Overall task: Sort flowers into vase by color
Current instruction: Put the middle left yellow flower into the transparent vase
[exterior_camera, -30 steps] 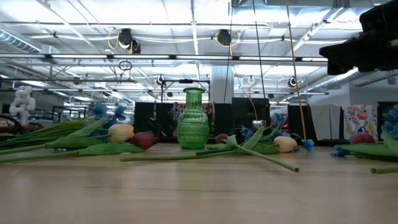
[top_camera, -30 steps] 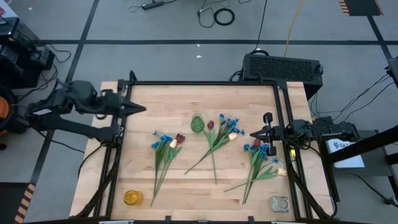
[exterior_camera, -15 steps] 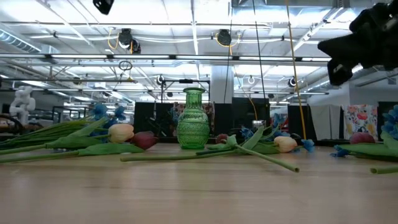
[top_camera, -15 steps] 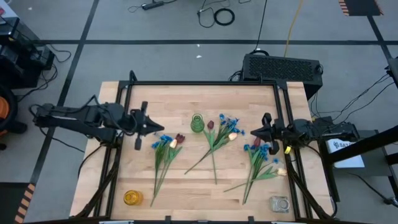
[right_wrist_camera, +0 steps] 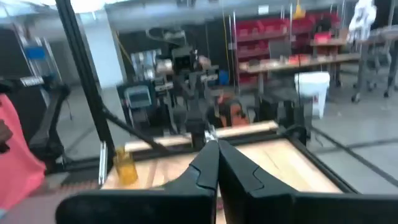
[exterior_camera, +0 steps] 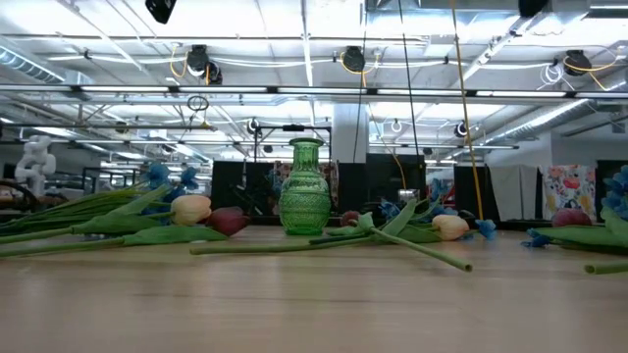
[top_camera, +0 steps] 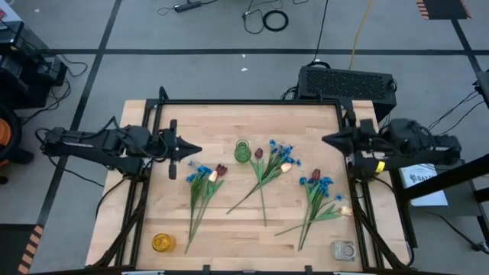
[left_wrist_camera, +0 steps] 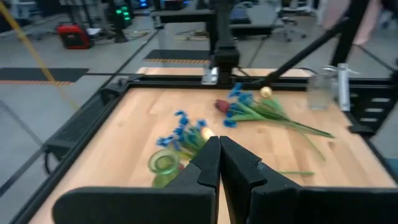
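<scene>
Pressed together and empty, both sets of fingers hold nothing: the left gripper (top_camera: 192,150) has reached toward the left flowers (top_camera: 203,180), while the right gripper (top_camera: 328,140) has pulled back to the surface (top_camera: 229,237) edge. All three bunches lie flat around the green vase (top_camera: 242,151), unsorted

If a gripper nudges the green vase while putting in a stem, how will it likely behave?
The green vase looks tall and narrow-necked on a small base, so it would probably tip rather than slide. It appears to be glass, likely fragile. It stands empty, so likely light.

Right gripper (top_camera: 330,140) high over table (top_camera: 229,237).
</scene>
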`<state>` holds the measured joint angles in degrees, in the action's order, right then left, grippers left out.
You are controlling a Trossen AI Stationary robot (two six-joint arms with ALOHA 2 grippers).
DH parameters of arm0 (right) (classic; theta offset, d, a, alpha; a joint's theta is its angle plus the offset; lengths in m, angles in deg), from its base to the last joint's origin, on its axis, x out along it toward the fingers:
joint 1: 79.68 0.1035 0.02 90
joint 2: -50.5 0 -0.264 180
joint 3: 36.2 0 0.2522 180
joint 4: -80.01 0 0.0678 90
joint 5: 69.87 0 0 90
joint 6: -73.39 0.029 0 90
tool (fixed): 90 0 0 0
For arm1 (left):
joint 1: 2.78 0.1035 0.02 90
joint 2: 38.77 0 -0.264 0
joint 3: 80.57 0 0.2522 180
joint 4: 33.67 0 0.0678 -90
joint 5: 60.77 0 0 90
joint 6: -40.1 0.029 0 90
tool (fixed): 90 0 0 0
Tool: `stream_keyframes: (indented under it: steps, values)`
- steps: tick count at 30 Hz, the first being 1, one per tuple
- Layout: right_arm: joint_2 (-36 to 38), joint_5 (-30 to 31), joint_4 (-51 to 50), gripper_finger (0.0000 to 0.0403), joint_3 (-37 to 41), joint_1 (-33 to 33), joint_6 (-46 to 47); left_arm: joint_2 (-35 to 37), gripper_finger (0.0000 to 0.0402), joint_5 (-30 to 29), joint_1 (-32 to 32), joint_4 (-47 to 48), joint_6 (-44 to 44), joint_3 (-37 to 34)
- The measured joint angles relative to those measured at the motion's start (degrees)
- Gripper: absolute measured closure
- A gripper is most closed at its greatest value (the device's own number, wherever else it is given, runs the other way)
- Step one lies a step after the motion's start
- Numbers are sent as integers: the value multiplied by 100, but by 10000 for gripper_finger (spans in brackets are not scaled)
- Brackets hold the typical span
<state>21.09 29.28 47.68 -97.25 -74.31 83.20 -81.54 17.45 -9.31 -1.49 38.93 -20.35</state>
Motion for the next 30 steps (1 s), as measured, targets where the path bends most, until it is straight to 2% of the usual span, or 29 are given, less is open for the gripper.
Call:
stream_keyframes:
  steps: [3,6,10,13,21,30]
  values:
    - [-840,-1,-584,403,-721,0,-88,-15,388,-60,0,-45,-120,-45]
    - [-1520,-5,-1039,403,-1059,2,-48,-45,388,-65,0,-70,-208,-115]
    - [-2148,39,-1095,403,-908,90,278,-115,388,-71,0,-148,-437,-170]
    - [-2484,273,-688,403,-553,235,315,-201,388,-74,-34,-166,-504,-170]
    - [-2845,354,974,403,542,593,702,-387,388,-366,-306,-167,-556,-170]
    - [-2870,460,1073,403,586,638,957,-797,388,-284,-330,-36,-826,-170]
